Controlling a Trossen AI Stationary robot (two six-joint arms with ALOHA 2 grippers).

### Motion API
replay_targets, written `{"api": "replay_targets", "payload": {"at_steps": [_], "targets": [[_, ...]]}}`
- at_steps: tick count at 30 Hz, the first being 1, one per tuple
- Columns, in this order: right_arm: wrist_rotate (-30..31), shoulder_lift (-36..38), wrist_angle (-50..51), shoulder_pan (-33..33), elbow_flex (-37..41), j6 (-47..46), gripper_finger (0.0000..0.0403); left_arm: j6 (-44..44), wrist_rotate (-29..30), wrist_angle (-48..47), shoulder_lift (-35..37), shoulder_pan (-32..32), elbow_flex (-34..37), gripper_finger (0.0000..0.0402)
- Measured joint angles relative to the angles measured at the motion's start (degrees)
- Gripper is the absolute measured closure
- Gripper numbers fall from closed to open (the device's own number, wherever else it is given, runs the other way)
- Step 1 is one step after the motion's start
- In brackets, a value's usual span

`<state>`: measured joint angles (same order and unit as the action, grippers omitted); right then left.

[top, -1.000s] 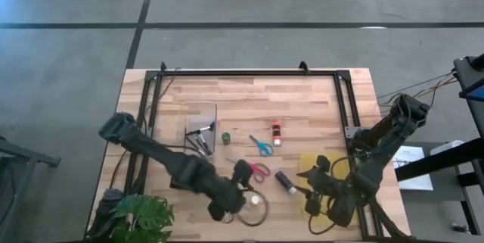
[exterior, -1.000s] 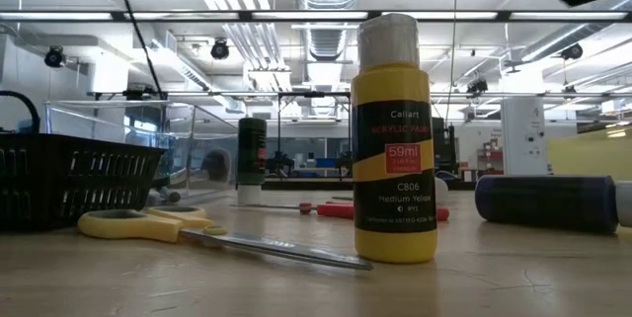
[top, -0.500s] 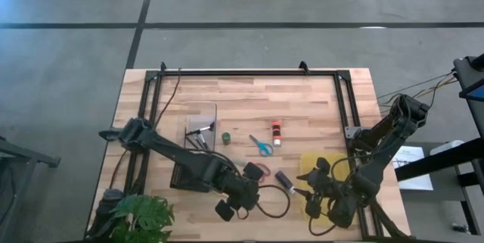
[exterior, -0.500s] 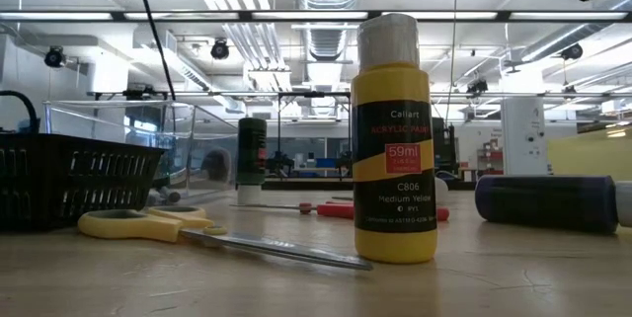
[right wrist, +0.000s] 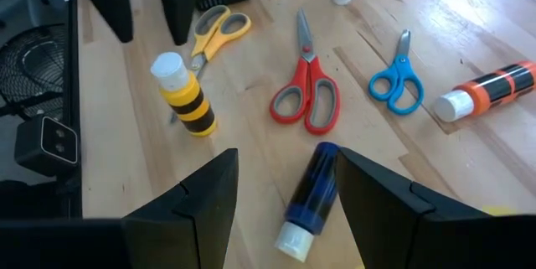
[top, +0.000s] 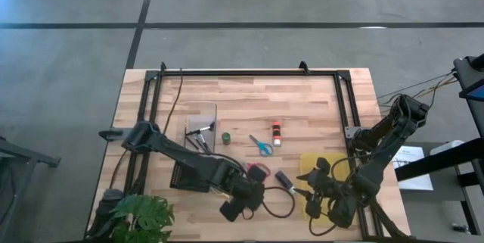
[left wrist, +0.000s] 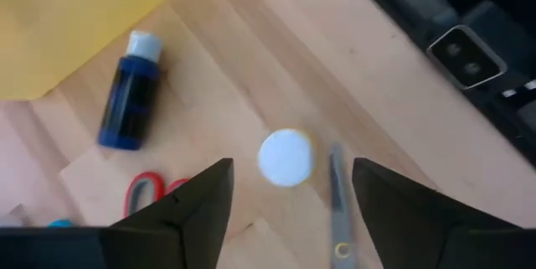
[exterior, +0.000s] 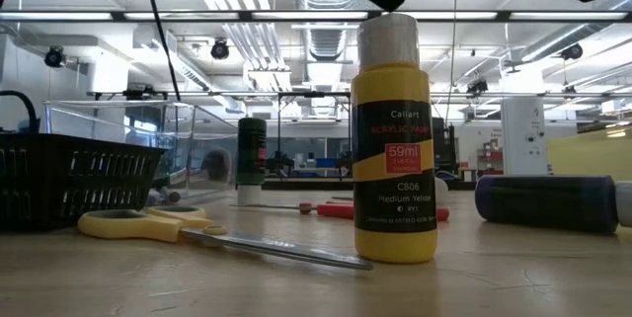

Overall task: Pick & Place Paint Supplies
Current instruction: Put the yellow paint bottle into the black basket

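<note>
Presently, 1 upright yellow plastic paint bottle with a white cap (left wrist: 286, 157) stands near the wooden table's (top: 302, 99) front edge, directly below the left gripper (left wrist: 285, 198), fingers spread wide and empty. Yellow-handled scissors (right wrist: 213, 28) lie beside it. Right gripper (right wrist: 280, 181) hovers open above the blue bottle (right wrist: 308, 198).

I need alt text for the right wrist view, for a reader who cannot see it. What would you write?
A yellow paint bottle with a white cap stands upright on the wooden table. Near it lie yellow scissors, red scissors, blue scissors, a blue bottle and an orange bottle. The right gripper frames the foreground.
</note>
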<state>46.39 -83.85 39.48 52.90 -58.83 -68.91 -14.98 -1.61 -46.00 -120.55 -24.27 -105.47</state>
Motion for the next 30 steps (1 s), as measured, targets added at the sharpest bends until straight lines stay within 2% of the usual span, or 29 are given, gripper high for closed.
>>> {"api": "replay_targets", "payload": {"at_steps": [4, 30], "targets": [[0.0, 0.0, 0.0, 0.0, 0.0, 0.05, 0.0206, 0.52, -2.49, 2.32, 0.0, 0.0, 0.01, 0.0137], [0.0, -0.03, 0.02, 0.09, 0.38, 0.37, 0.0206, 1.57, -2.77, 13.26, -0.04, 0.81, 8.05, 0.0139]]}}
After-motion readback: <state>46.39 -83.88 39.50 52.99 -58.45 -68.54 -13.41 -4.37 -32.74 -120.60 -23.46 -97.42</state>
